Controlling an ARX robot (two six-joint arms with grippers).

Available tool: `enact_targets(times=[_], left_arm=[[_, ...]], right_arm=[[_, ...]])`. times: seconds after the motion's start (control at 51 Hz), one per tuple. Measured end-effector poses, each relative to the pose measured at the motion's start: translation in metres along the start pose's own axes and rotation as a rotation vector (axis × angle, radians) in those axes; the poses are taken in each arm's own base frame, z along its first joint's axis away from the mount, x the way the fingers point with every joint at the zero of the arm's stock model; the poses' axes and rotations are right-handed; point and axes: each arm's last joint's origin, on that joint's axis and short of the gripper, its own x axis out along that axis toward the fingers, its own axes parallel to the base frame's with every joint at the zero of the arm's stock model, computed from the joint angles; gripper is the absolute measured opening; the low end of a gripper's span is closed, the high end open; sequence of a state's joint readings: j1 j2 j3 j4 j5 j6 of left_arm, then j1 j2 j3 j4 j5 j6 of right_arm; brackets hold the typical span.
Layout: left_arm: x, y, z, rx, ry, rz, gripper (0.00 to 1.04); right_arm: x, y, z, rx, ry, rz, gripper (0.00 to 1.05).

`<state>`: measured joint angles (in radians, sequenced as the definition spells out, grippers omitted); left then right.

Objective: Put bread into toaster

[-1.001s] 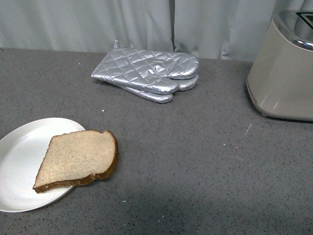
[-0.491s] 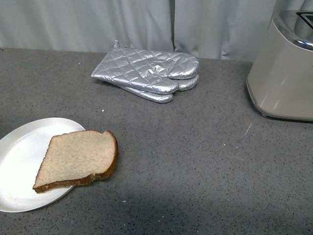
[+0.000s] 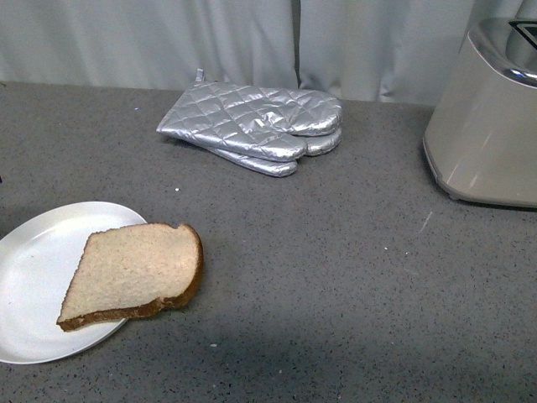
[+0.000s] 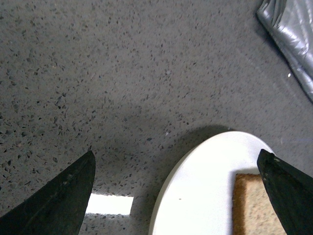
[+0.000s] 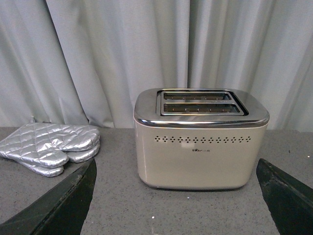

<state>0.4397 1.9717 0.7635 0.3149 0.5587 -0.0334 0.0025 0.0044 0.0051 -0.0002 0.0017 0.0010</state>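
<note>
The bread (image 3: pixel 134 273) lies on the plate (image 3: pixel 33 277), crust overhanging its rim, the toaster (image 3: pixel 487 126) well apart from the plate. Light, soft, crushable: best pinched gently at that crust. The left gripper (image 4: pixel 176 154), above the plate's edge, and the right gripper (image 5: pixel 176 164) both gape, empty.

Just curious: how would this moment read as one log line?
bread on plate; toaster empty; left gripper open near plate; right gripper open facing toaster
</note>
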Motion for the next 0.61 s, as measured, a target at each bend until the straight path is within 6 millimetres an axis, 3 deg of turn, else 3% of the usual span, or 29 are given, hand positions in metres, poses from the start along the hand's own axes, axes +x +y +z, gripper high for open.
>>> enact_targets(times=[0.196,0.608], left_arm=[[0.012,0.008,-0.011,0.102,0.13,0.007,0.98],[0.021,0.008,-0.02,0.22,0.24,-0.008,0.98]], right_arm=[[0.0,0.0,0.0,0.0,0.0,0.0,0.95],[0.0,0.0,0.0,0.0,0.0,0.0,0.95]])
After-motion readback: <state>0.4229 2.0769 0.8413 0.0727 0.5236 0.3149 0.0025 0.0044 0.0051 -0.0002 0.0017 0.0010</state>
